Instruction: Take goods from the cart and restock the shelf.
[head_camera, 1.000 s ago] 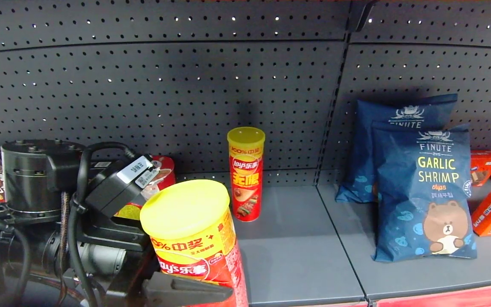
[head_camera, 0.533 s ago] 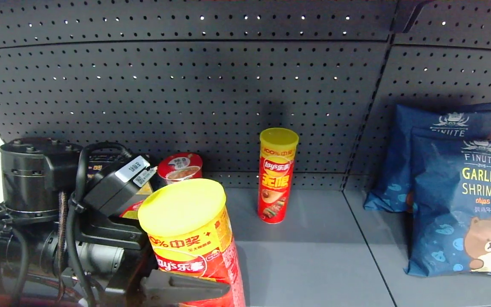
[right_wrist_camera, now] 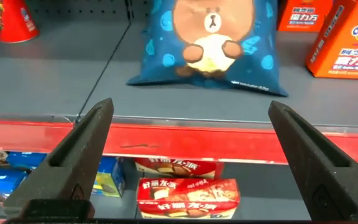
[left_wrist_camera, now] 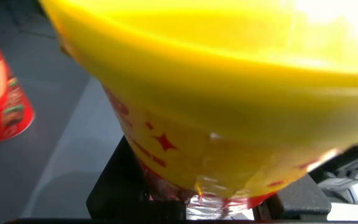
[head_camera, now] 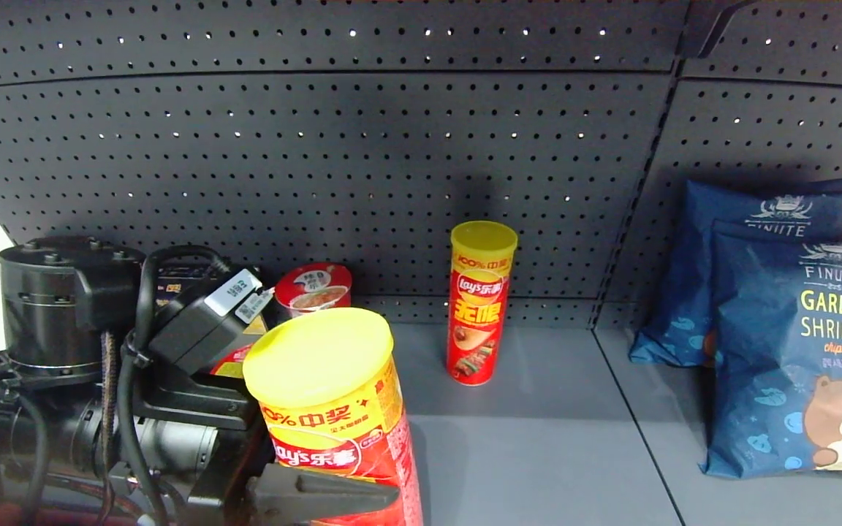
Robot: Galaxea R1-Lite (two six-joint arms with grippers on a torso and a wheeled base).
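The camera has panned left; lower left of frame, jaws of the left gripper (head_camera: 340,486) still clamp a yellow-lidded red tube (head_camera: 326,387), seemingly cardboard. On the right gripper (right_wrist_camera: 191,106) the jaws gape wide.

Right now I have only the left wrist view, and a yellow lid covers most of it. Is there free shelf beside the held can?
Observer: Yes. In the head view the shelf board is bare but for one red tube between the held can and the blue snack bags.
Operator: And where is the right gripper?
Observer: The right gripper is open and empty, facing the shelf's red front edge.
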